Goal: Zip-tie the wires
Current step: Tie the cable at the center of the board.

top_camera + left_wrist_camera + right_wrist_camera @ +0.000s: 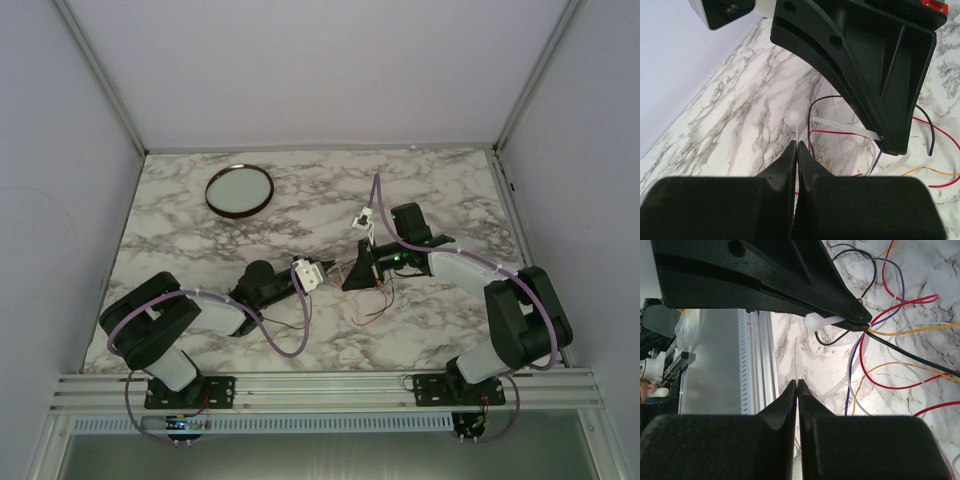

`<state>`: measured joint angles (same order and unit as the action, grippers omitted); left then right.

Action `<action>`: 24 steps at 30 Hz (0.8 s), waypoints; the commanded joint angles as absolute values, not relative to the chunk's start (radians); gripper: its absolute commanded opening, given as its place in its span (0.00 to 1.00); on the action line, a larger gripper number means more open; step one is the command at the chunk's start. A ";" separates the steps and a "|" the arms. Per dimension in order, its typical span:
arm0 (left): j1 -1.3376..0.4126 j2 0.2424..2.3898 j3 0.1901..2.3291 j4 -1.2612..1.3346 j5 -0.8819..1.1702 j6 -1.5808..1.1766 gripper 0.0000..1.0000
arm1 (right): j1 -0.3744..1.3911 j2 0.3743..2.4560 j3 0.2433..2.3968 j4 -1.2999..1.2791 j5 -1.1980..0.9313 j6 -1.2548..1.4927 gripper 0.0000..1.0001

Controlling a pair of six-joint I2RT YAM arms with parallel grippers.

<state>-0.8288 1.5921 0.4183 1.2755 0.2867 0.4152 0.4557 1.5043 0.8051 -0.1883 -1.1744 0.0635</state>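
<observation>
Your left hand (796, 144) is pinched fully closed on the zip tie (840, 126), gripping the thin white strap just below its head. Your right hand (797, 382) is clamped tight too, nipping the same strap further along. The two hands meet tip to tip over the middle of the bench (200, 270). The wires (890, 333), a loose tangle of red, black, yellow and purple strands, are held up off the marble at the hands' tips. Several bunch together by the left hand's tip.
</observation>
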 commanded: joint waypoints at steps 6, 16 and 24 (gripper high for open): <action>-0.835 1.588 0.408 1.342 0.311 0.422 0.00 | 0.433 1.483 0.810 -0.176 -1.213 0.039 0.00; -0.834 1.591 0.410 1.347 0.313 0.422 0.00 | 0.431 1.502 0.817 -0.175 -1.223 0.036 0.00; -0.835 1.591 0.408 1.350 0.316 0.419 0.00 | 0.431 1.523 0.823 -0.175 -1.232 0.036 0.00</action>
<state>-0.8291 1.5921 0.4171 1.2766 0.2871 0.4149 0.4427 1.5120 0.8051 -0.1883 -1.1923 0.0597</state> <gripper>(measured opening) 0.005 0.004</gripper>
